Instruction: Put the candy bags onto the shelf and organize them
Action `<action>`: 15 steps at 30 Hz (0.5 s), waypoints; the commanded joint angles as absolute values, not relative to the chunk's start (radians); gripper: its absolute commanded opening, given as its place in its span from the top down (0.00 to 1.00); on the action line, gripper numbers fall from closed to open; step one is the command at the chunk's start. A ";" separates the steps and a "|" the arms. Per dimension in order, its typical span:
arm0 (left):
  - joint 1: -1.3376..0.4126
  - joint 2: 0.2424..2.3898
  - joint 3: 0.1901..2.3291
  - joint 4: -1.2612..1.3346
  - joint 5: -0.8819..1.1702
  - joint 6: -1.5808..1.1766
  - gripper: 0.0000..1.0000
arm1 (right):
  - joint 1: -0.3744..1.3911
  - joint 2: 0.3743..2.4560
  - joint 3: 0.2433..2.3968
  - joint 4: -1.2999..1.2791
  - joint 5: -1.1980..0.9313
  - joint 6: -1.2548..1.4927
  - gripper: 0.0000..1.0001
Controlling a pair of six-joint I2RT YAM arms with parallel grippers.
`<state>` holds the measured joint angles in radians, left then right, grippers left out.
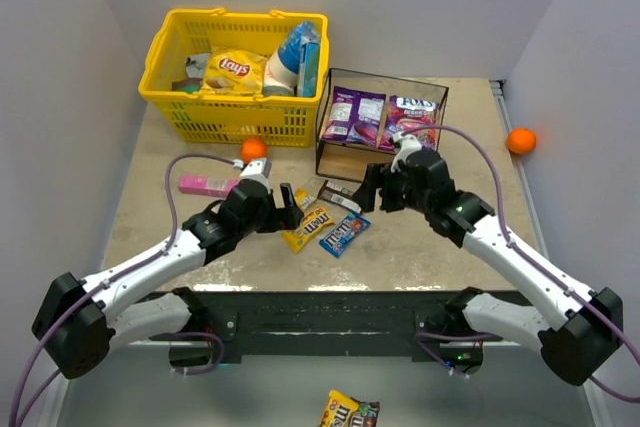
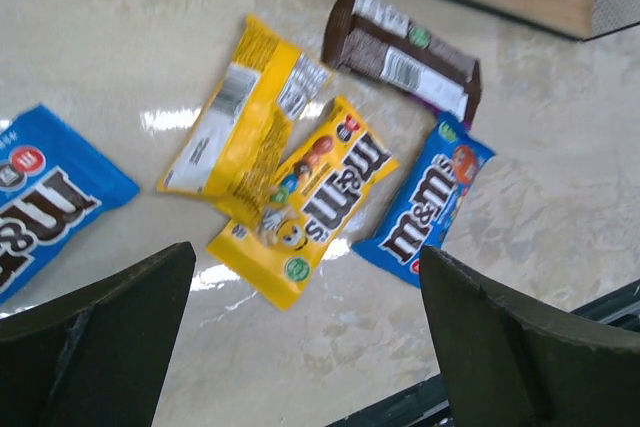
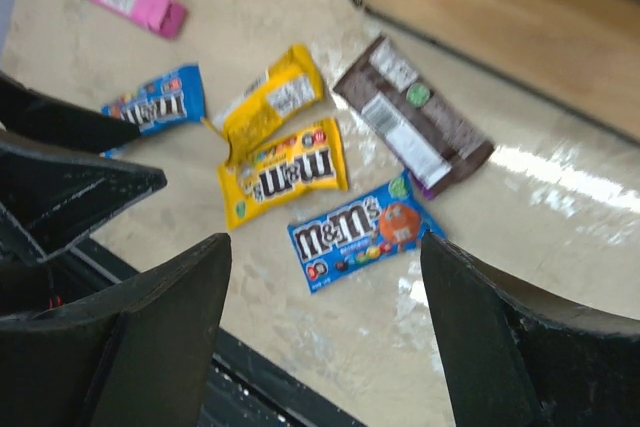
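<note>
Pale, stone-patterned surface (image 1: 440, 237) lies between grey walls, with the shelf (image 1: 340, 159) at the back right and a yellow basket (image 1: 235, 22) at the back left. Two purple bags (image 1: 352, 115) lie side by side on the shelf's top board; its lower board shows nothing on it. The basket holds a Lays bag (image 1: 232, 72) and other packs.

The loose candy lies in a cluster on the surface in front of the shelf, between the two arms. The left fingers (image 2: 110, 337) are spread wide and hold nothing. Ahead of them lie a face-up yellow packet (image 2: 320, 197) overlapped by a face-down yellow packet (image 2: 240, 117), with a brown packet (image 2: 405, 52) beyond and a blue packet (image 2: 425, 202) to the right. A second blue packet (image 2: 45, 197) lies off to the left.

The right fingers (image 3: 520, 337) also stand apart and bare, hanging over the blue packet. Its long axis runs nearly along the line between them, so a wrist turn would likely give a grip across its narrow width. The right arm is nearer the shelf; the left is just beside the yellow pair.

A pink pack (image 1: 205, 185) lies apart at the left, and another yellow packet (image 1: 350, 412) sits below the surface's near edge.
</note>
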<state>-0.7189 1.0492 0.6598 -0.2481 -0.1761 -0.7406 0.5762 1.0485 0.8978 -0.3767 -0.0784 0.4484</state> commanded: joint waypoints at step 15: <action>-0.710 1.247 0.618 0.023 -0.063 -0.721 0.07 | 0.675 0.971 0.332 0.174 -0.109 1.115 0.33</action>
<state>-0.7147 1.2442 0.6022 -0.0586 -0.0559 -0.7490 0.6510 0.9874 0.4004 -0.0723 -0.0795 0.8936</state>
